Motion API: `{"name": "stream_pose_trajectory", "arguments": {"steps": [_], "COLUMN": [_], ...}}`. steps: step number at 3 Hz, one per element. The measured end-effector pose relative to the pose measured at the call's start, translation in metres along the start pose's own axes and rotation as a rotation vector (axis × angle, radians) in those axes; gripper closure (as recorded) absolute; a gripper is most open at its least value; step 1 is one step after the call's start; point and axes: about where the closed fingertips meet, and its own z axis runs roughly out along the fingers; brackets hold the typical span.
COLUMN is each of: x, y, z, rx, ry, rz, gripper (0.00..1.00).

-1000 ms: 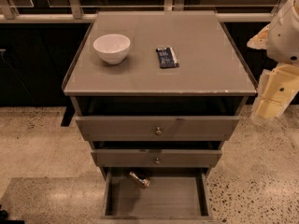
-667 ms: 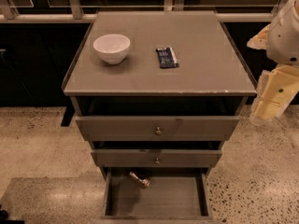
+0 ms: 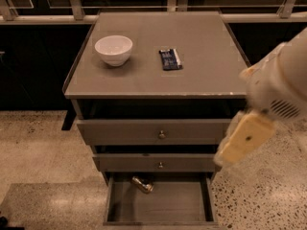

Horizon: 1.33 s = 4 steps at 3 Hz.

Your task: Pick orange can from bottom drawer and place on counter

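Approach step: cream gripper [image 3: 244,140], fully open, next needs lowering down-left to shiny orange-brown metal can [image 3: 142,184] in deep grey-brown bottom drawer [image 3: 165,207].

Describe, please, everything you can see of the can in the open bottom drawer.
The can is small, shiny metal, brownish-gold with a pale end. It lies on its side, slanted, on the floor of the open bottom drawer, near the back, left of centre. Nothing else touches it. The end effector hangs right of the cabinet, away from it.
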Motion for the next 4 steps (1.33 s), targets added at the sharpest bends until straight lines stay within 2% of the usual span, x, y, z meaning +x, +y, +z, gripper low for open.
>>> {"name": "stream_pose_trajectory", "arguments": {"steps": [1,2,3,4], "x": [-0.003,0.003,0.0,0.006], "y": [0.044,0.096,0.098,0.116], "z": [0.04,0.097,0.094,0.106], "rx": [-0.047,-0.162,-0.146,-0.122], "ry": [-0.107,-0.194,-0.193,-0.205], "rz": [0.091,0.207,0.189,0.224], "gripper": [0.0,0.0,0.0,0.0]}}
